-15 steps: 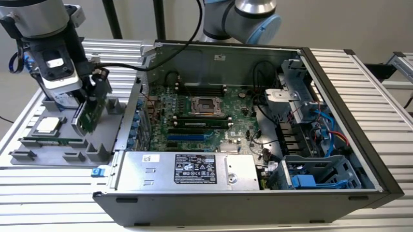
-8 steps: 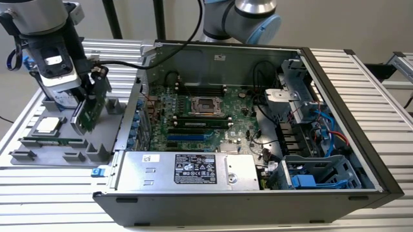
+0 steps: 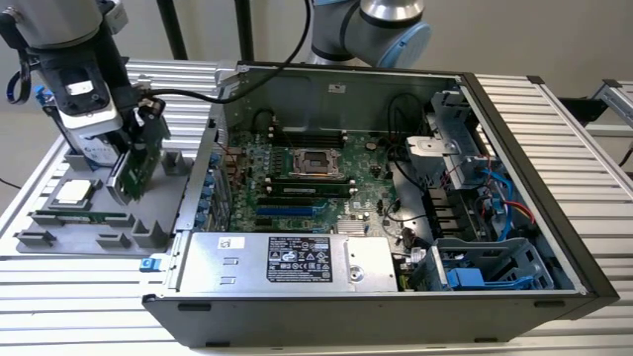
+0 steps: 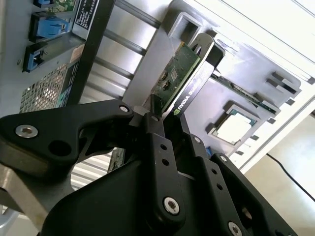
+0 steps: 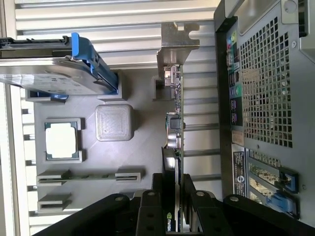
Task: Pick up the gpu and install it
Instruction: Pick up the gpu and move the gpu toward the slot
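Exterior view first: my arm covers the top of the gpu (image 3: 132, 176), and I can't tell whether its lower edge touches the grey tray (image 3: 59, 241). My end effector (image 3: 138, 148) is clamped on the card's upper part. The card stands on edge, long axis running about level above the tray, at the tray edge nearest the open computer case (image 3: 396, 315). The tray sits on the ribbed worktop (image 3: 568, 148), on the exterior view's left.

In the second wrist view my own black fingers (image 4: 157, 142) hide the near end of the gpu (image 4: 184, 78). The end effector (image 4: 165, 118) is closed down to the card's thickness, green board on one side, black cooler on the other. The long axis runs about level above the tray (image 4: 206, 108), with the processor (image 4: 235, 129) lying off to one side.

In the first wrist view the gpu (image 5: 174, 123) is edge-on, its near end buried in the end effector (image 5: 172, 191). Its silver bracket (image 5: 179, 42) is at the far end, between the hard drive (image 5: 49, 78) and the case (image 5: 266, 73).
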### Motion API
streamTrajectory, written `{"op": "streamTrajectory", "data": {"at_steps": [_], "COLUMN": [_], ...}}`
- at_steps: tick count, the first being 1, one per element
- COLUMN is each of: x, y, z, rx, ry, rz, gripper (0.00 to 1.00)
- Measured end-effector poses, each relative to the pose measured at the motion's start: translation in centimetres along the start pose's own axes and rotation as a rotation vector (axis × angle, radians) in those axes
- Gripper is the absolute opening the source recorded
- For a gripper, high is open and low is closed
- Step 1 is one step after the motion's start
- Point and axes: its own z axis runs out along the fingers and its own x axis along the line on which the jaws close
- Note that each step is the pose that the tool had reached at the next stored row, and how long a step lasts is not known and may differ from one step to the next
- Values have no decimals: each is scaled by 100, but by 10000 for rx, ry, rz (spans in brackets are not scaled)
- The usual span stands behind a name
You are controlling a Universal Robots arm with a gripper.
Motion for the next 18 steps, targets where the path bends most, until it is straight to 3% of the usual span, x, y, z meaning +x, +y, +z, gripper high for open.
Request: {"op": "streamTrajectory", "data": {"at_steps": [18], "x": [-1], "y": [6], "z": [-102], "rx": [0], "ry": [-1], "rz": [2], "gripper": [0]}}
